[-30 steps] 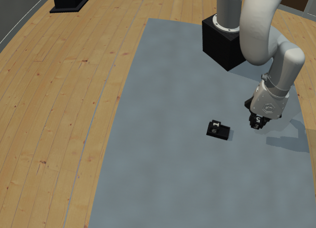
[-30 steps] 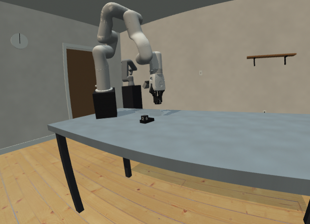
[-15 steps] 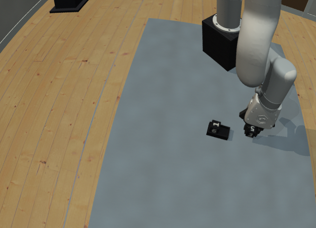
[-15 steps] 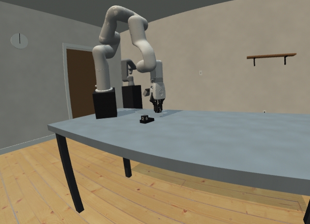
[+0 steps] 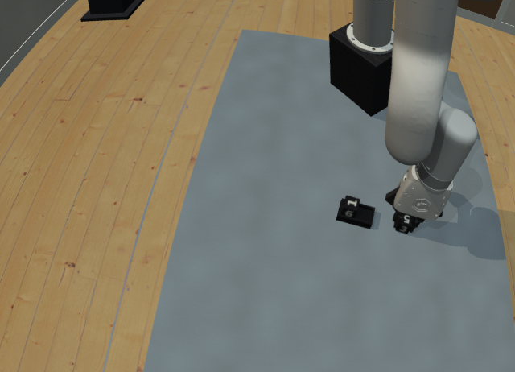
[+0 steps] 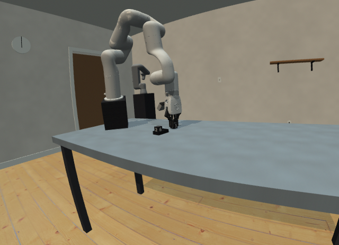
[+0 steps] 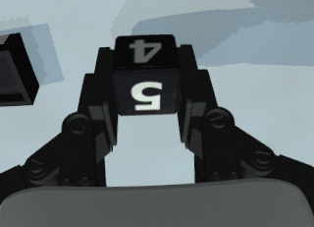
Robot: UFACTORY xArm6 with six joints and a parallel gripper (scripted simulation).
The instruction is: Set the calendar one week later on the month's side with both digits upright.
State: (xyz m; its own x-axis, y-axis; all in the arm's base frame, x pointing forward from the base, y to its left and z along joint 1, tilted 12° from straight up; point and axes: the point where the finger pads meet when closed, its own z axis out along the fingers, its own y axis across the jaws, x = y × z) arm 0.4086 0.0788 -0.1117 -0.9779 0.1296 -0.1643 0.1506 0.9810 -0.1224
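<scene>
Gripping cube [image 5: 405, 221] [image 6: 173, 125] [image 7: 146, 76] between fingers, gripper [image 5: 409, 223] [image 6: 173, 124] [image 7: 145, 67] low over table [image 5: 265, 251] [image 6: 219, 151] [image 7: 147, 163], right of tray [image 5: 364, 221] [image 6: 160, 132] [image 7: 30, 89].

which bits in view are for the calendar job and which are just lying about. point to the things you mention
For the job:
- tray [image 5: 366, 215] [image 6: 163, 131]
- cube in the tray [image 5: 349, 208] [image 6: 158, 129]
- cube in the hand [image 5: 404, 221] [image 7: 145, 92]
- hand [image 5: 409, 223] [image 6: 174, 125] [image 7: 145, 67]
- table [image 5: 265, 235] [image 6: 219, 151]

Not for the job:
- wall clock [image 6: 20, 44]
- wall shelf [image 6: 296, 61]
- door [image 6: 89, 92]
- second arm in back [image 6: 135, 76]
</scene>
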